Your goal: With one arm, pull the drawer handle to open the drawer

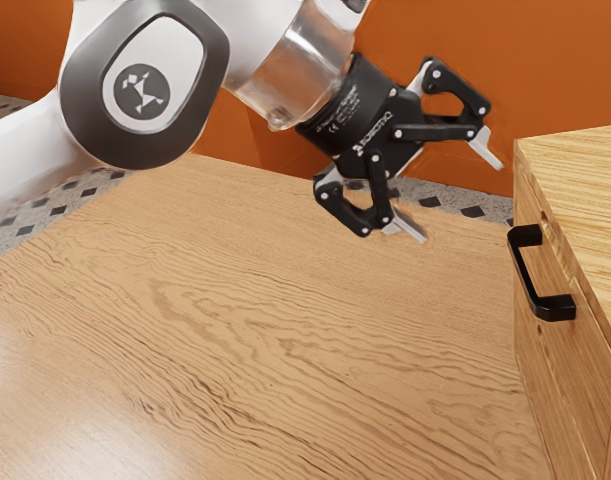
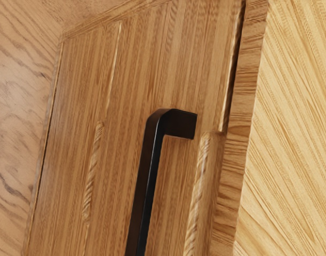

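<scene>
**Table**: broad top in pale oak grain; takes up most of the exterior view, from its lower left across to the cabinet.

**Wall**: plain orange; stands behind the table.

**Floor**: pale with dark diamond tiles; shows in strips past the table's far edge.

**Arm**: white shell with a grey joint cover; enters from the exterior view's upper left and reaches toward its right, above the table.

**Cabinet**: wood-grain box at the exterior view's right edge.

**Drawer front**: side face of the cabinet, turned toward the arm, in the same grain. Lies straight ahead of the hand in the wrist view. Flush or slightly out: cannot tell.

**Gripper**: black, tilted, aimed toward the drawer front. Hangs above the table on the exterior view's left of the cabinet, higher than the handle and apart from it.

**Handle**: black bar on the upper part of the drawer front. Runs parallel to the cabinet's top edge and stands off the wood on two short legs. Shows one bent corner and a long stretch of bar in the wrist view.

**Fingers**: spread wide; grasp nothing and touch nothing.
</scene>
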